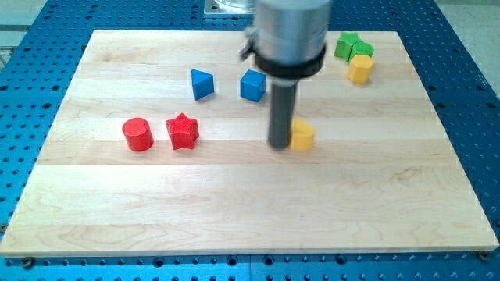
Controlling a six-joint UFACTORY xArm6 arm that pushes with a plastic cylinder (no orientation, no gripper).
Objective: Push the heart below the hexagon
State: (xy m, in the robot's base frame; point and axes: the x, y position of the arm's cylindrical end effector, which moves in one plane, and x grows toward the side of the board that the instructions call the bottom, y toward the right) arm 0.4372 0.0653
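Surveying from the largest item down: the wooden table (pixel 234 234) lies fully in view, with its near half bare of blocks. The arm's grey housing (pixel 291 31) stands over the far edge at mid-width, and the dark rod (pixel 281 109) drops from it. No pincer is fitted, so there is nothing to report as open or closed; contact is by my tip (pixel 280 145) alone.

My tip rests near the table's centre, touching or just beside the left face of the yellow block (pixel 303 135). Its outline is partly hidden by the rod; I judge it to be the heart.

Other blocks:
- the yellow hexagon (pixel 360 69) sits near the far right corner, with the green star (pixel 351 45) just behind it;
- the blue cube (pixel 252 85) and a second blue block (pixel 202 83) lie towards the far edge, left of the rod;
- the red star (pixel 182 130) and the red cylinder (pixel 137 133) sit side by side towards the left edge.

Assessment: the task is under way, not complete. The heart is already nearer the front edge than the hexagon, but it is offset well towards the left edge. What remains, in my judgement, is a push towards the right edge until the heart sits directly under the hexagon. My tip is on the correct side for that.
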